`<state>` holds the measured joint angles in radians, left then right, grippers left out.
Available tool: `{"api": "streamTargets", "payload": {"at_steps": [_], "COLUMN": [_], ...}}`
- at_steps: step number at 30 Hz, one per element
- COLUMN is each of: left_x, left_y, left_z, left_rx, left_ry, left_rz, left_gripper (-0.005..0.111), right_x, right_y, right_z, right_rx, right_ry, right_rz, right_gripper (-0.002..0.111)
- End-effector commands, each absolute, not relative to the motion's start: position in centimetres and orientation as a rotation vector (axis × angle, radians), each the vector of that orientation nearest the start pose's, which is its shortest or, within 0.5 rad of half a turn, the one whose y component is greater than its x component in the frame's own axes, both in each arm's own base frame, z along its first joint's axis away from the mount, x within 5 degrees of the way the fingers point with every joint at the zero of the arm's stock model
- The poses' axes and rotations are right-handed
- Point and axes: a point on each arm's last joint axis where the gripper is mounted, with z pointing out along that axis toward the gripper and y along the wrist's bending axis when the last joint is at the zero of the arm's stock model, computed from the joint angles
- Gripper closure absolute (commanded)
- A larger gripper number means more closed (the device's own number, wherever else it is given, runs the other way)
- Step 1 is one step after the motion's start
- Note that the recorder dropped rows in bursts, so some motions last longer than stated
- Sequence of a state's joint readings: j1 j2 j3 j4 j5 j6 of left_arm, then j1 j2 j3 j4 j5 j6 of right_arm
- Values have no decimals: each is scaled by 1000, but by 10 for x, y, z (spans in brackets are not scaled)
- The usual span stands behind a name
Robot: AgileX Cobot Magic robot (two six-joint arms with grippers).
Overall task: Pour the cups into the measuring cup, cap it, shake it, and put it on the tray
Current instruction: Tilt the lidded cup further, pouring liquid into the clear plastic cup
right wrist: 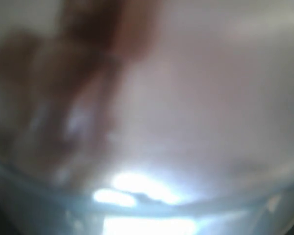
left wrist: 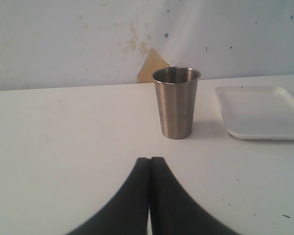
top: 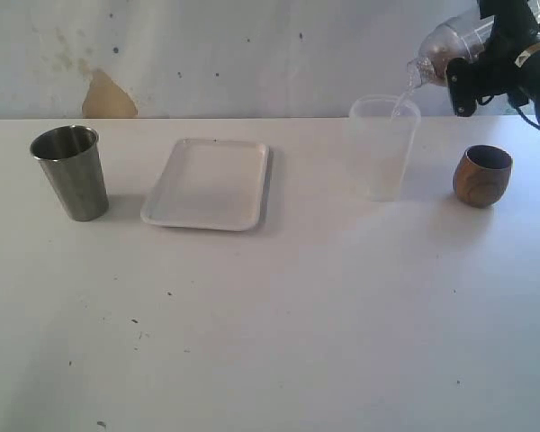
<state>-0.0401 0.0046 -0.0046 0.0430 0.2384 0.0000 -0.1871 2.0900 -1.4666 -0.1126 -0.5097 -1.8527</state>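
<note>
Two views | wrist: left gripper (left wrist: pixel 150 161) pressed together | exterior: right gripper (top: pixel 459 79) pinching clear bottle (top: pixel 439 45)

The right wrist view is all blur: the clear bottle (right wrist: pixel 147 205) fills it out of focus, brownish smears beyond unidentifiable. In the exterior view the right claw (top: pixel 461 83) covers part of that bottle, its arm running off the corner. The left wrist view's edges crop the tray (left wrist: pixel 257 112) and left claw (left wrist: pixel 150 166).

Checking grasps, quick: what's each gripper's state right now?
Left gripper: closed, empty.
Right gripper: holding the tilted clear bottle.
</note>
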Motion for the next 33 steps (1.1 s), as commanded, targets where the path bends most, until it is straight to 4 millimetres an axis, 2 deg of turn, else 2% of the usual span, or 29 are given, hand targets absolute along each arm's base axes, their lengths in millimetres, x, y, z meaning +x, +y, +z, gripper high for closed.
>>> {"api": "streamTargets", "payload": {"at_steps": [1,33], "left_x": [55,55], "left_y": [-2,-2], "left_z": [192,192], "left_rx": [61,61], "left_ry": [1715,1715], "left_rz": [3,3], "left_gripper": [107,107], "right_x": [483,483], "right_y": [-87,-87], "right_z": [253,254], "right_rx": [-1391,-1388], "right_ry": [1090,1069], "right_rz": [-1608,-1623], "right_gripper": [108,108]}}
